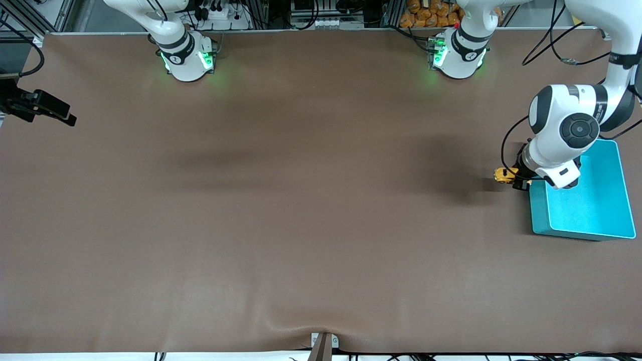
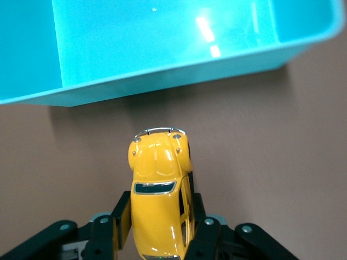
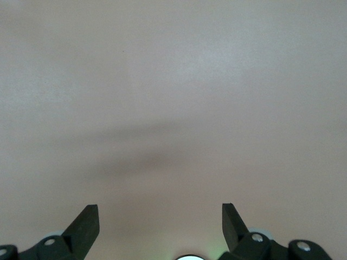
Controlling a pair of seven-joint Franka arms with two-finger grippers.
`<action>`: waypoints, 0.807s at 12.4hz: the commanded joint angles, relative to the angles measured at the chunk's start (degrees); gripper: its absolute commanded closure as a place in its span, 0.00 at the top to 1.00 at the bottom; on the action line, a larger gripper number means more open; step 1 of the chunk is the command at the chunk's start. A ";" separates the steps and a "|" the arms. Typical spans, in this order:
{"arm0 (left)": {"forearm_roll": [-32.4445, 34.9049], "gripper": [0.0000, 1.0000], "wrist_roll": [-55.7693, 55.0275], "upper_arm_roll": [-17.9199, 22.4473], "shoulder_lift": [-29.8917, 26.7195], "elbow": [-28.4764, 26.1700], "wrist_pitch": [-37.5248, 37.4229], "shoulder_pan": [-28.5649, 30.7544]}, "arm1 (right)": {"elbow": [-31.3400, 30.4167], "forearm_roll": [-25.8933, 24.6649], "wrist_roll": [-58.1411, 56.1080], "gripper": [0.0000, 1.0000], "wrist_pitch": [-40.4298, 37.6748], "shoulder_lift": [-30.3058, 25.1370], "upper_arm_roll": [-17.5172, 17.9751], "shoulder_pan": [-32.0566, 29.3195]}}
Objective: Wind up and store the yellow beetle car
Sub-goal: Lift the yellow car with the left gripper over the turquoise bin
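A: Which step is this? The left end effector (image 2: 160, 227) is clamped on the yellow car (image 2: 160, 195), just beside the turquoise bin (image 1: 539, 210).

B: Storing, probably. Next it needs carrying over the rim. The right end effector (image 3: 160, 222) waits, fingers spread, over bare surface (image 1: 281, 200).

a turquoise bin (image 1: 617, 231) sits on the brown table (image 1: 281, 225) at the left arm's end.

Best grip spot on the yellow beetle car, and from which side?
Across the flanks of the yellow beetle car, coming from above at its rear half, as the left gripper does: the sides there are flatter and narrow enough, while roof and hood are rounded and glossy.
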 commanded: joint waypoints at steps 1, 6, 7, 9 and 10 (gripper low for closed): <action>1.14 0.01 13.54 -0.60 -3.32 2.13 -6.84 0.54 | 0.13 0.81 -0.22 1.00 -0.22 -0.14 -1.04 0.59; 1.40 0.01 52.81 -0.42 -6.32 2.83 -6.77 12.65 | 0.13 1.25 -0.22 1.00 -0.48 -0.40 -1.21 -0.21; 1.40 0.01 59.33 -0.42 -5.98 3.53 -6.33 14.76 | -0.05 1.25 -0.22 1.00 -0.48 -0.41 -1.13 -0.21; 4.46 0.02 67.71 -0.42 -3.96 4.77 -4.76 18.46 | -0.14 1.34 -0.22 1.00 -0.48 -0.06 -1.13 -0.64; 6.74 0.02 69.23 -0.42 -2.99 4.68 -3.09 19.35 | -0.40 1.34 -0.22 1.00 -0.48 -0.05 -1.13 -0.65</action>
